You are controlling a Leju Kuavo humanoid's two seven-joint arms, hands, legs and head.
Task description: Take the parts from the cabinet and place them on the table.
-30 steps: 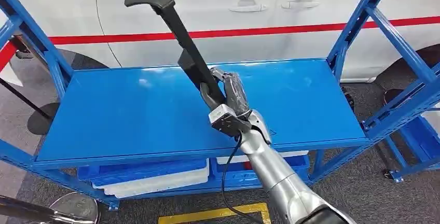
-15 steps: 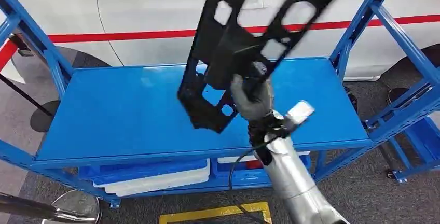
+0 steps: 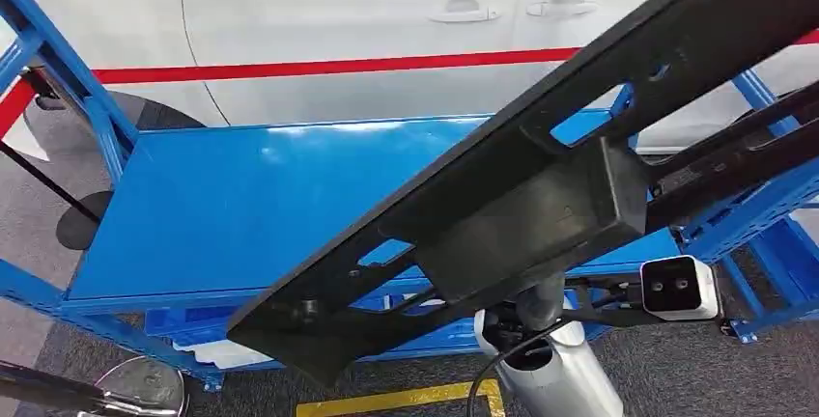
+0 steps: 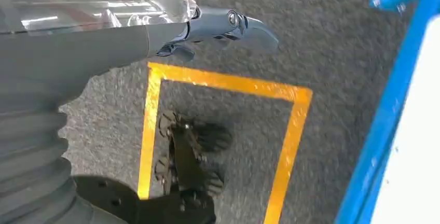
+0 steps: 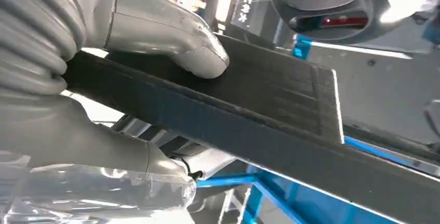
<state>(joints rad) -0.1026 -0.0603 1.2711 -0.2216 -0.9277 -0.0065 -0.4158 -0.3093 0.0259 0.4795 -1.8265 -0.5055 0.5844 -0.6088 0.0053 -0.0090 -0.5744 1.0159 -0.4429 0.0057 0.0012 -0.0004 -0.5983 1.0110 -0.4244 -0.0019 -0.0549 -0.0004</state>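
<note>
Bright, even indoor light, with soft blur close to the lenses.
Pale glare streaks the blue shelf (image 3: 290, 195); the black panel (image 3: 541, 195) looms large and smeared, the yellow floor marking (image 4: 290, 130) is blurred, and a dark shadow lies inside it.

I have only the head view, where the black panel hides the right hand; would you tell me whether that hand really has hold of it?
Observer: Yes. The right wrist view shows the right hand gripping the black panel, with the thumb pressed on one face and the rest of the hand on the other.
Operator: Thank you. And the left hand?
Observer: The left hand holds nothing. It hangs over the grey floor, above a yellow tape outline.
</note>
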